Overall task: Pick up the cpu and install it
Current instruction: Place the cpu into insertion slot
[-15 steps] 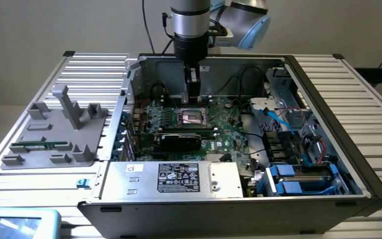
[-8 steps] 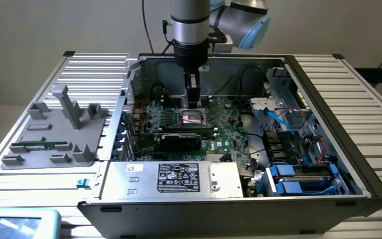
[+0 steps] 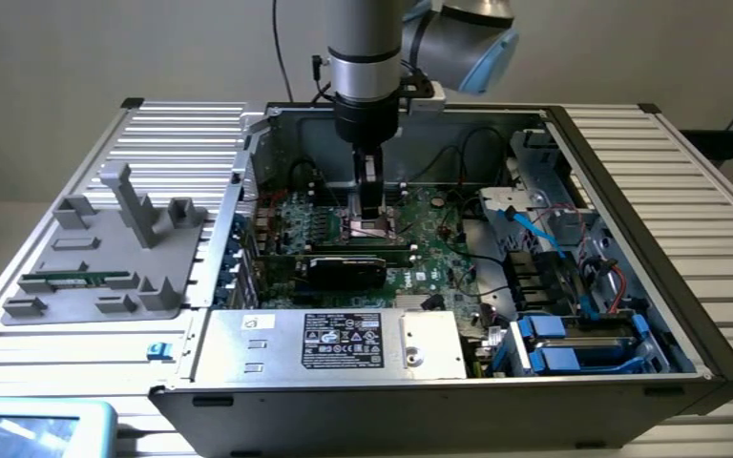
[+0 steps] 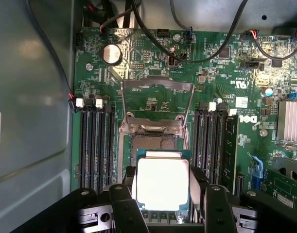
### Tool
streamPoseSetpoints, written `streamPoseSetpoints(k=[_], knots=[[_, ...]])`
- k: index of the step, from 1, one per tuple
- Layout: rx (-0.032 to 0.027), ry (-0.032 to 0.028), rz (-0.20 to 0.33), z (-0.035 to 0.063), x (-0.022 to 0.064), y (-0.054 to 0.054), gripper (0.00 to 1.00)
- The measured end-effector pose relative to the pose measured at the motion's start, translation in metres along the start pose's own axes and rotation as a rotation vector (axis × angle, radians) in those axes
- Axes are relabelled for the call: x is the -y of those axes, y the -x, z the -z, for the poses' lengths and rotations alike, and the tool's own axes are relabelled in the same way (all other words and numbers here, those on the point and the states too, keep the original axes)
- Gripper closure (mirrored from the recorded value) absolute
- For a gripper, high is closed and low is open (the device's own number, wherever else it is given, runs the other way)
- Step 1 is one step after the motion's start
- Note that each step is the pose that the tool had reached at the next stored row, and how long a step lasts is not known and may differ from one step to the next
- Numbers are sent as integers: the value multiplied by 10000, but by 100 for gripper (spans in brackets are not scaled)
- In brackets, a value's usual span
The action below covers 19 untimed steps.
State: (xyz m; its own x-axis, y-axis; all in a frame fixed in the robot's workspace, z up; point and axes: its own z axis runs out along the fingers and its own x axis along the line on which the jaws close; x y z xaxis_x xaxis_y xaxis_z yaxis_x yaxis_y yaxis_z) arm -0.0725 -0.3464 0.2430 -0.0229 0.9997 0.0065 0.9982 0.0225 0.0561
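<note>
- One hand (image 4: 163,180), one cpu (image 4: 163,185) — the chip sits between the fingers (image 4: 199,180), clamped by two opposite edges.
- One socket (image 4: 153,141) lies just beyond the fingertips with its frame lifted; whether the cpu touches it is unclear.
- Two banks of memory slots (image 4: 96,145) flank the hand — one on each side.

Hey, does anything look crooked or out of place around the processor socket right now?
Nothing stands out. The cpu sits square in the gripper over the open socket, edges parallel to it; the load plate is flipped up.
</note>
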Motion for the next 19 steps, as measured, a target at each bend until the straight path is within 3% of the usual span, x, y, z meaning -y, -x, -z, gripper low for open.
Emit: streamPoseSetpoints(k=[19], knots=[[-1,17,-93,-125,7,6,47]])
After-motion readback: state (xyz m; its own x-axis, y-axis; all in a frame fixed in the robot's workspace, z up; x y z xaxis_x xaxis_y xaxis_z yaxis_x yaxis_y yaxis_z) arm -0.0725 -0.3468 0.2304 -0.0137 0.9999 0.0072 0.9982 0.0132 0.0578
